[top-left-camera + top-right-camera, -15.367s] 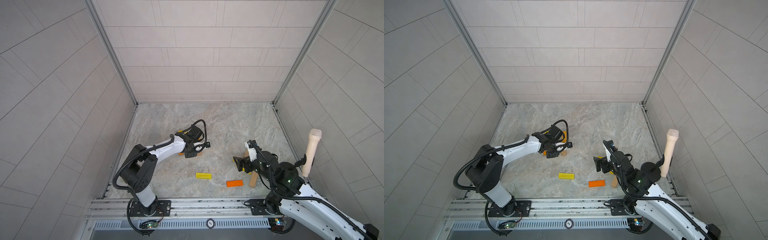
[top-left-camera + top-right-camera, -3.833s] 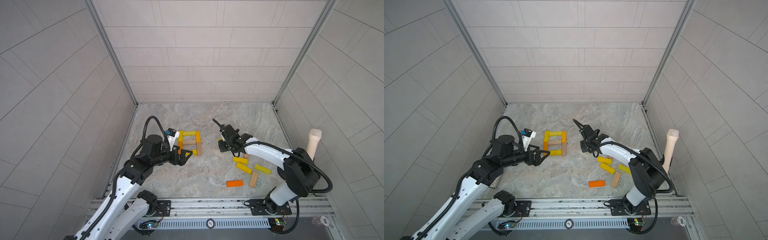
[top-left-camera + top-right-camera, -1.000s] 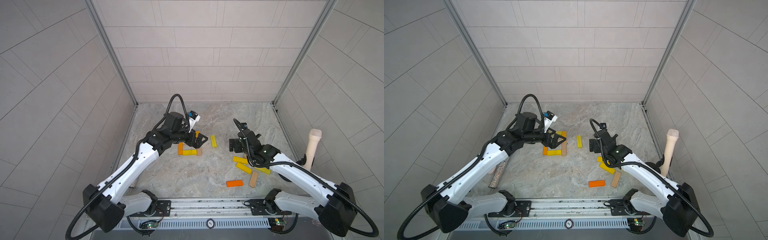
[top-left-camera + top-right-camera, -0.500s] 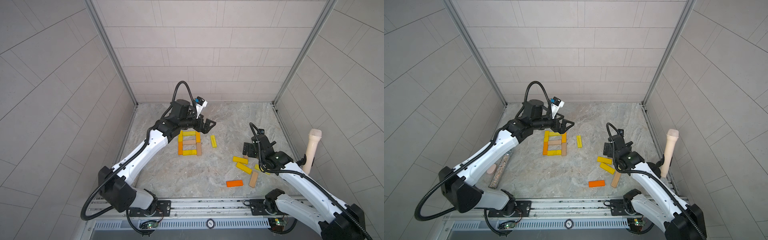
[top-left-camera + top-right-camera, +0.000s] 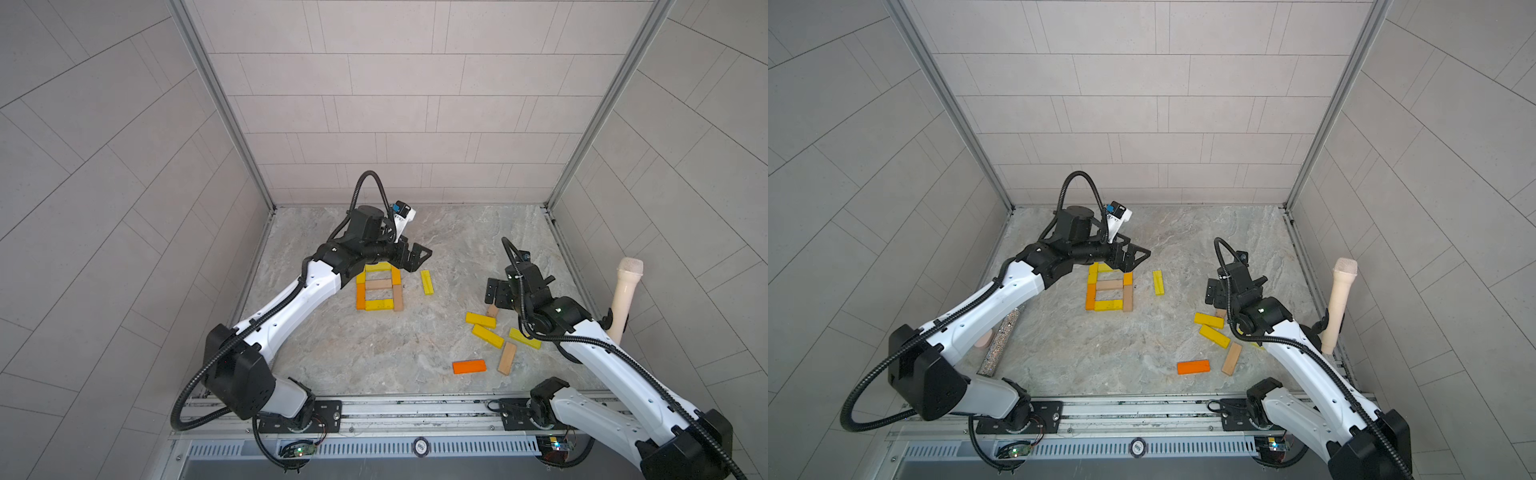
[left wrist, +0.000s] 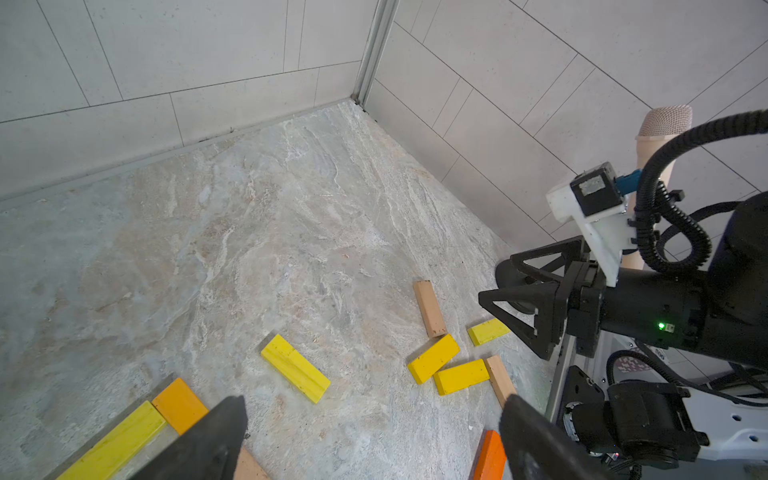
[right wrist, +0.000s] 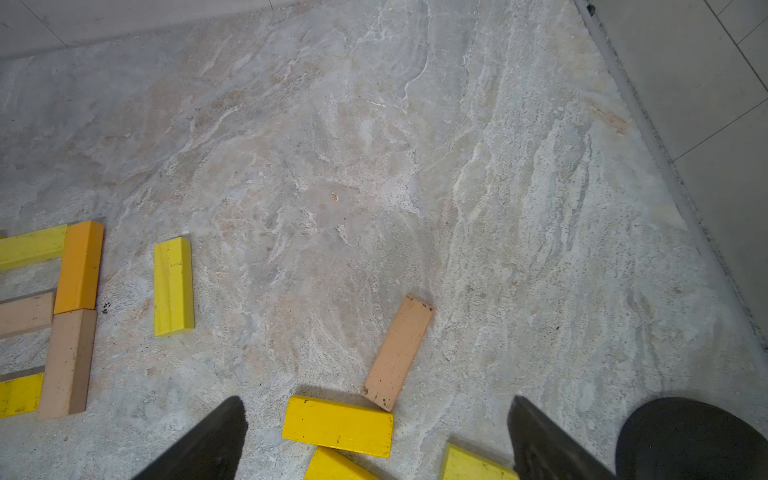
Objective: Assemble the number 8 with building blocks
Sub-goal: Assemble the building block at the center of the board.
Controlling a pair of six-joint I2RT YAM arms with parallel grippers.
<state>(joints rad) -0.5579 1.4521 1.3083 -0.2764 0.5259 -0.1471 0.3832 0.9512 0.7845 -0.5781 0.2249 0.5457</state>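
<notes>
The number 8 (image 5: 379,304) lies flat left of the floor's middle, made of several yellow, orange and tan bars; my left arm hides part of its top. My left gripper (image 5: 417,259) hovers open and empty at its back right corner, as both top views show (image 5: 1136,259). One yellow block (image 5: 427,282) lies alone just right of the figure. More building blocks are scattered at the right: yellow (image 5: 481,320), tan (image 5: 507,358), orange (image 5: 469,366). My right gripper (image 5: 496,293) hangs open over a tan block (image 7: 398,351) and a yellow one (image 7: 337,426).
A cream microphone-shaped cylinder (image 5: 625,299) stands against the right wall behind my right arm. A glittery silver cylinder (image 5: 1000,340) lies by the left wall under my left arm. Tiled walls close in the floor on three sides, and a rail runs along the front.
Over the last second my left gripper rose off the figure and swung toward the back. My right gripper drew back to the right over the loose blocks. Both stayed open.
</notes>
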